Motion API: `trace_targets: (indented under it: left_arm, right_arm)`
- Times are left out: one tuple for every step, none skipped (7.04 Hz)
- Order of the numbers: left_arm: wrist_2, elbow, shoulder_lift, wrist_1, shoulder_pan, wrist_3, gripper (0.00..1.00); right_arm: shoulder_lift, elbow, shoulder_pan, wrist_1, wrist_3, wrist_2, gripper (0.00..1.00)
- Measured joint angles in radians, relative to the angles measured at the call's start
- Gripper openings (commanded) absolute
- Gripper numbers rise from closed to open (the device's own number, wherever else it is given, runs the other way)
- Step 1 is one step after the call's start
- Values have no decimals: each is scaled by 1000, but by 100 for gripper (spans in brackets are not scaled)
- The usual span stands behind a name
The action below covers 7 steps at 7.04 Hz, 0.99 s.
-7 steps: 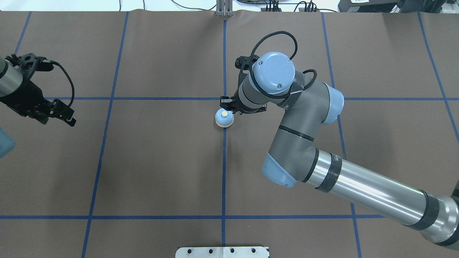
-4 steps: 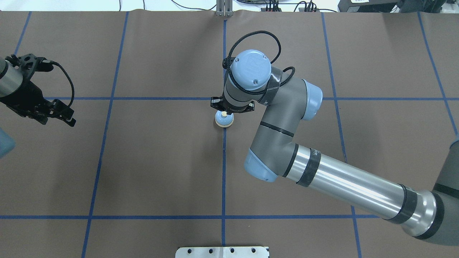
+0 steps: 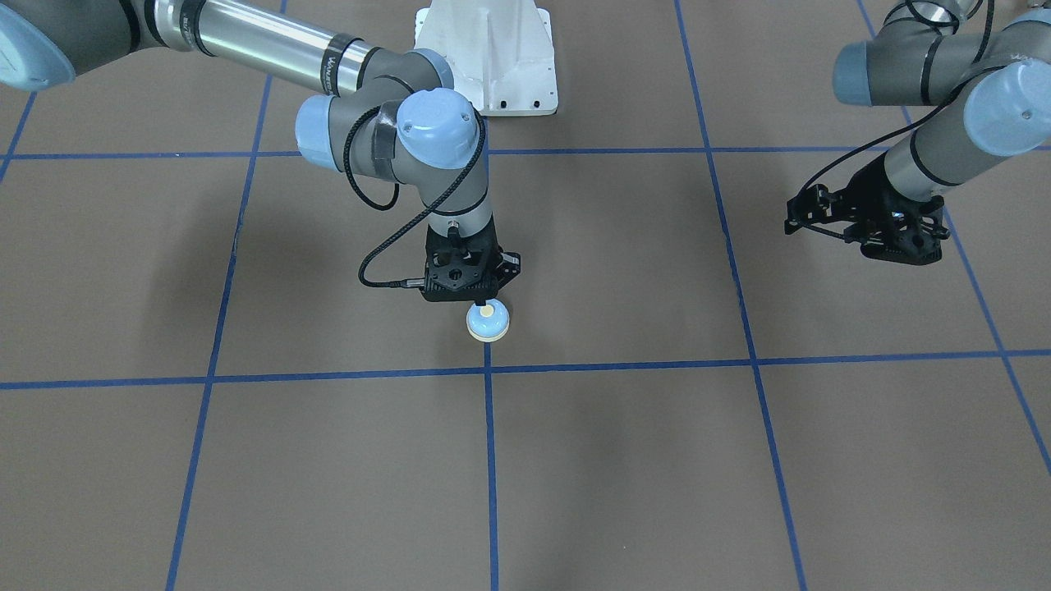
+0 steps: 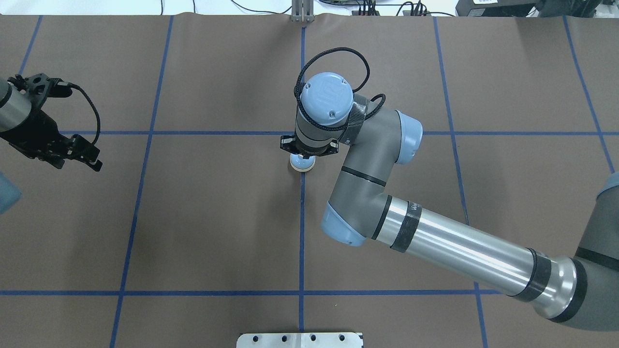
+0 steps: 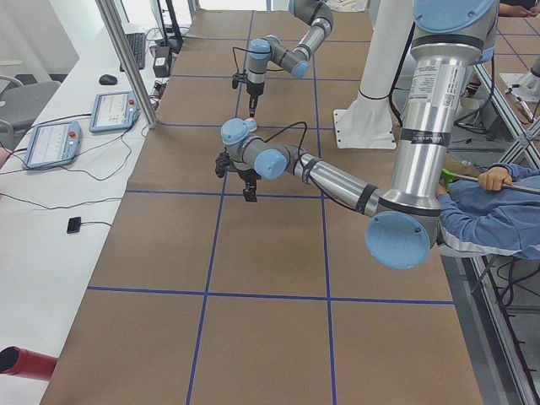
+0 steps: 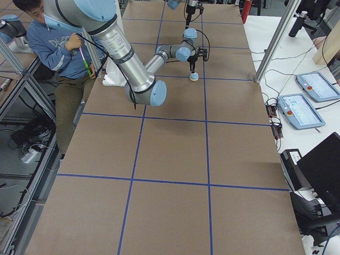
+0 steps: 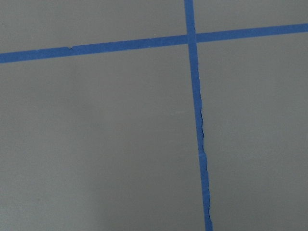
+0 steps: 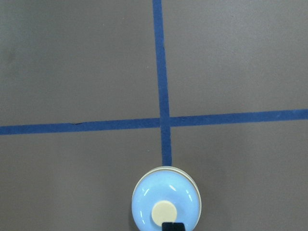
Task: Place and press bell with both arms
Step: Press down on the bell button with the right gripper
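The bell (image 3: 488,322) stands upright on the brown table, on a blue tape line near the middle; it also shows in the overhead view (image 4: 302,165) and the right wrist view (image 8: 166,202). My right gripper (image 3: 480,305) is shut and points straight down right over the bell. Its black fingertips (image 8: 172,226) show as one tip at the near edge of the cream button. I cannot tell whether it touches. In the overhead view the right wrist hides the button. My left gripper (image 4: 96,163) is wide open and empty, far off to the left, above bare table.
Blue tape lines (image 4: 302,232) divide the brown table cover into squares. The white pedestal base (image 3: 493,66) stands at the robot's side of the table. A seated person (image 6: 53,42) and control tablets (image 6: 308,101) are beside the table.
My right arm has swung left, bringing its gripper from beside the bell to right over it, so the button is now covered in the overhead view. The left arm has barely moved.
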Motion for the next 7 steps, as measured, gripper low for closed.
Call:
trace_targets:
  left_arm:
    - [0,1,0,0,0,0,99]
    - [0,1,0,0,0,1,99]
    - [0,2,0,0,0,1,99]
    - [0,2,-1,0,0,1,99]
    - [0,3,-1,0,0,1,99]
    - [0,2,-1,0,0,2,99]
    - [0,2,-1,0,0,2,99]
  right_arm:
    - [6,-14,-2,1,-1,-1,0]
    - [12,-24,-3,2,-3,-2,0]
    - [22,-36,-3,2,-4,-3,0]
    - [32,-50,-4,3,-5,-3,0]
    - [36,-59,-4,3,-6,-4,0]
    - [37,-64,-4,3,-7,-4,0]
    - [38,-67,-5,3,-8,-3,0]
